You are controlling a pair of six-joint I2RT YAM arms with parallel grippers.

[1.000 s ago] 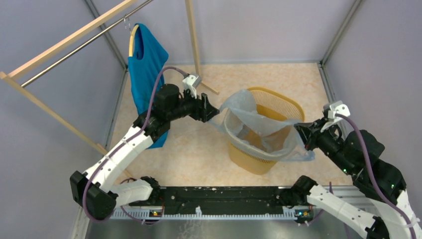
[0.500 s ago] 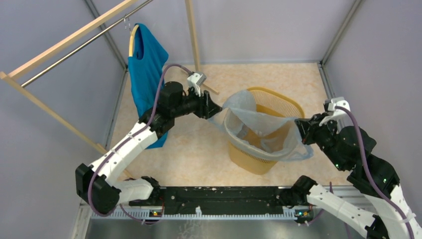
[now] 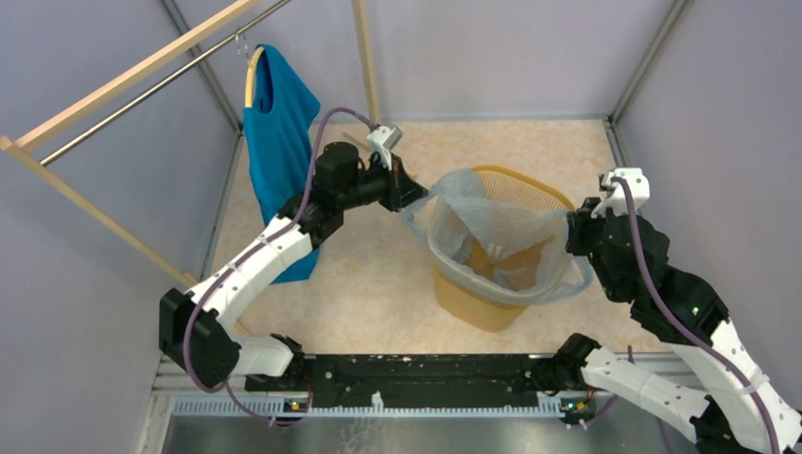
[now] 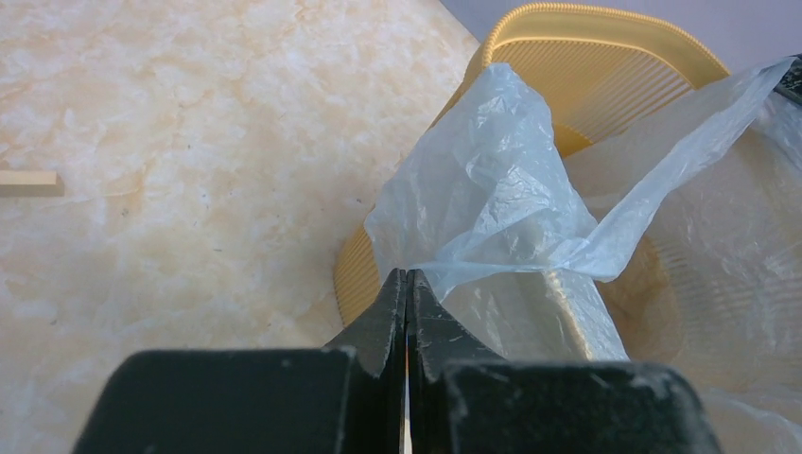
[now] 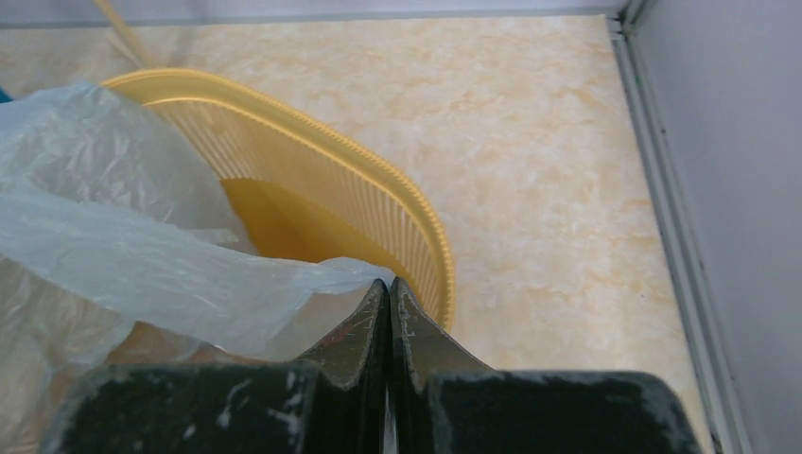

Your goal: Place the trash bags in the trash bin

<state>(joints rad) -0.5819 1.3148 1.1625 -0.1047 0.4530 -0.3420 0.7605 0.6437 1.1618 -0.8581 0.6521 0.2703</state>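
White-and-black left arm [image 3: 265,255] stretched forward-right; black two-finger left gripper [image 3: 414,196] pinched tight on thin translucent pale blue-grey plastic bag [image 3: 492,222]. Right arm [image 3: 681,303] bent inward; right gripper [image 3: 573,232] clamped on opposite edge.

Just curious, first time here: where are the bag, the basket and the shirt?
bag [image 3: 492,222], top view, its stretched middle sheet.
basket [image 3: 468,310], top view, its lower near wall.
shirt [image 3: 279,132], top view, its chest.

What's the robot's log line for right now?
left gripper: shut on bag | right gripper: shut on bag | bag: spread over bin, partly inside

Crinkly translucent plastic bag [image 4: 492,180], ribbed plastic basket [image 4: 605,57]
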